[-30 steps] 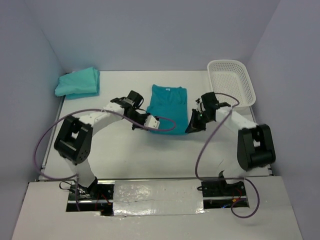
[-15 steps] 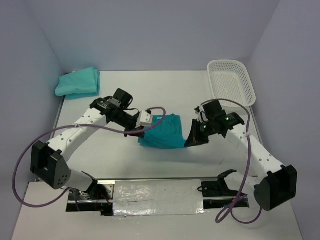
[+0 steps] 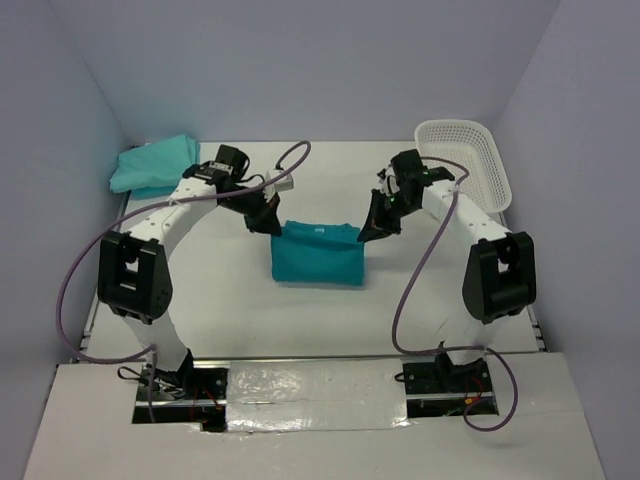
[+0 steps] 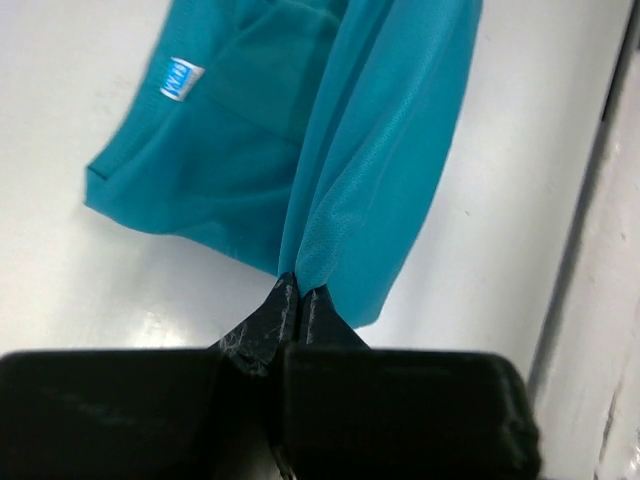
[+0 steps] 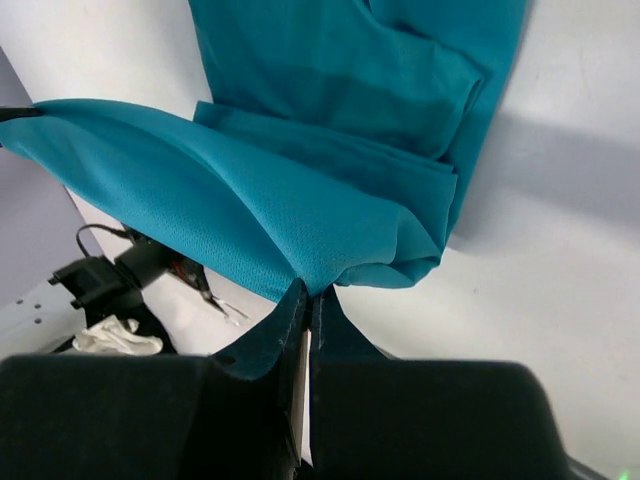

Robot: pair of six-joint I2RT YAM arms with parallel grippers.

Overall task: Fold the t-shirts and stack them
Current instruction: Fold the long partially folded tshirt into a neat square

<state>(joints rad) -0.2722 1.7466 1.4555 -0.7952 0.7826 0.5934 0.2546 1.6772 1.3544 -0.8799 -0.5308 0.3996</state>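
T-shirt [image 3: 318, 252] farther back; blue label [image 4: 180, 78] illegible.

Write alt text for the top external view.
The left gripper and right gripper each pinch a far corner of a teal t-shirt held up over the white table. A folded green shirt sits at far left, a white basket at far right.

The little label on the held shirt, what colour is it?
The label is light blue edged white, clearest in the left wrist view.
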